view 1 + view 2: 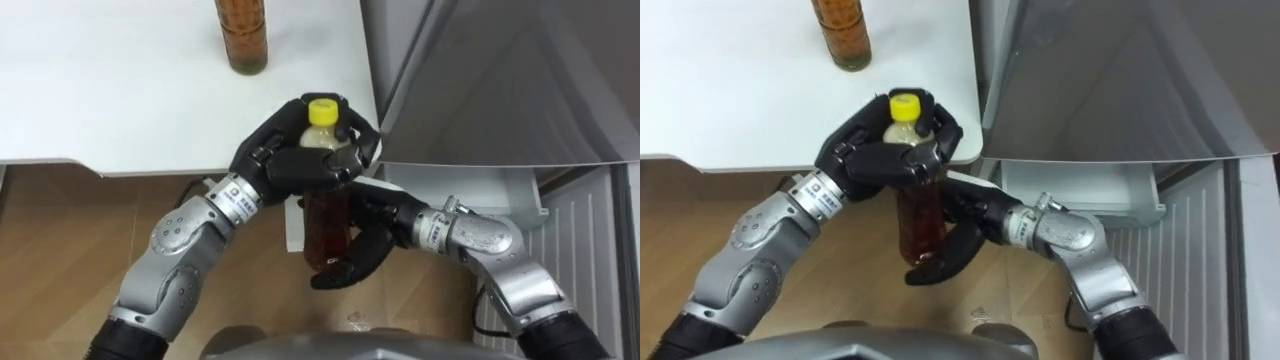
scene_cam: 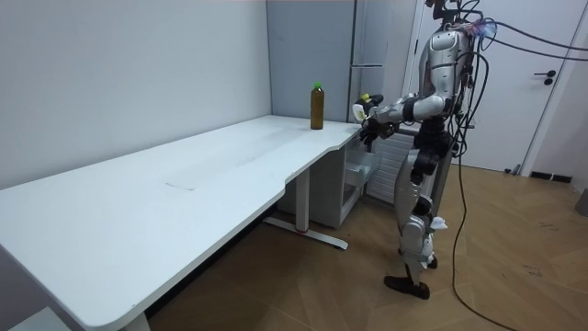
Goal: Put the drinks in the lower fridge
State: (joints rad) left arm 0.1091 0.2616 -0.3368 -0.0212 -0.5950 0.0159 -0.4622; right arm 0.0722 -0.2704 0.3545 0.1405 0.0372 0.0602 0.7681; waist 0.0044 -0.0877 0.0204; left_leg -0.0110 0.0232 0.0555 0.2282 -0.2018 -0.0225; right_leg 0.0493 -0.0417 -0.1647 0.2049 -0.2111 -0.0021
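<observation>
Off the desk (image 1: 120, 90) corner, left hand (image 1: 288, 160) grips the yellow-capped bottle (image 1: 326, 222) (amber drink inside) below its cap, right hand (image 1: 362, 243) curls round its base; second bottle (image 1: 242, 35) on the desk, top cropped

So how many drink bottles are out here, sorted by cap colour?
Yellow-capped clear plastic bottle of brown drink, gripped by the left hand: 1
Green-capped clear plastic bottle of brown drink, standing on the white table: 1
Total: 2
</observation>
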